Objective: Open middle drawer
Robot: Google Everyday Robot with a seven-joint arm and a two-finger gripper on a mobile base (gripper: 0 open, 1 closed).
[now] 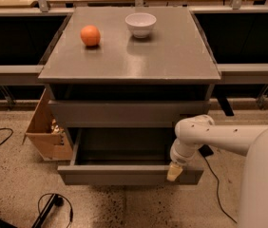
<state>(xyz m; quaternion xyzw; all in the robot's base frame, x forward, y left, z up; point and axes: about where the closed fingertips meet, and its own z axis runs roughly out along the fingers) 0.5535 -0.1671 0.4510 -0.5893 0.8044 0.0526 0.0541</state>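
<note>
Arm (219, 137): you see it come in level from the right, then turn straight down at a white joint. Gripper (174, 172): pointing down, its tan tip at the top edge of the drawer (119, 175) front, right of centre; whether it is clenched or released, you cannot tell. Drawer: stands pulled out toward you beneath the upper front (124, 113), long axis left to right, open side up. Its interior lies in shadow, and its front hides whatever sits below. Cabinet top (172, 56): orange (90, 35) and bowl (140, 24), apart. The robot's body is cut off at right.
</note>
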